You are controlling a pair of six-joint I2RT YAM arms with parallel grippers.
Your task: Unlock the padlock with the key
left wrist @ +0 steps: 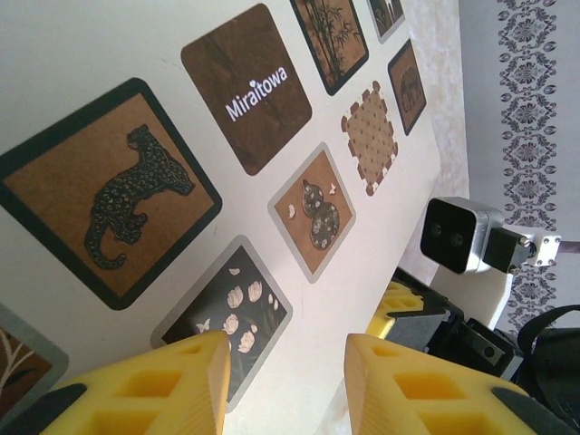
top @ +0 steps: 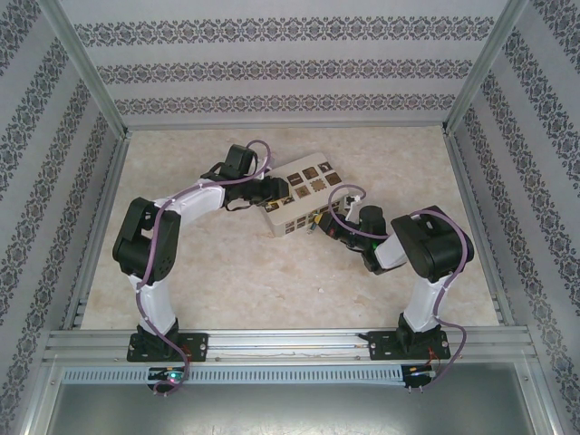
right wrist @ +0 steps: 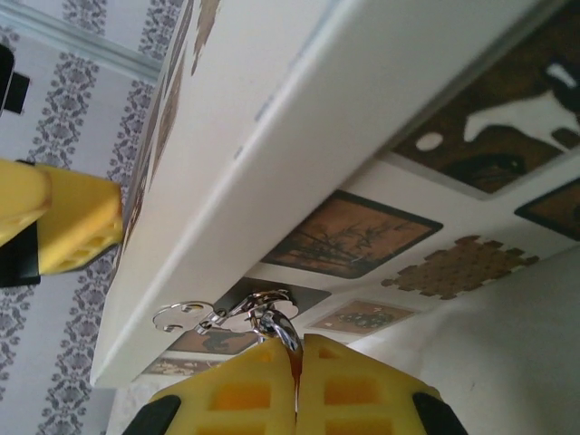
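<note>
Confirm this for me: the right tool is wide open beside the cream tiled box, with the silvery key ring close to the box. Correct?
No. The right tool is shut, not open: the right wrist view shows its yellow fingers pressed together on the silvery key. The rest holds: it sits beside the cream tiled box, the key ring close to the box.

We record the box (top: 299, 195) as cream, set with brown and black square tiles (left wrist: 109, 195) bearing leopard, bamboo, gourd and flower motifs. The left pincer (left wrist: 285, 358) and right pincer (right wrist: 296, 358) have yellow pads, the key (right wrist: 279, 328) is silvery, and the arms (top: 154, 299) are black and white with purple cables (top: 169, 223). The desk (top: 236, 281) is marbled beige; the walls (top: 272, 72) are white with grey floral bands.
</note>
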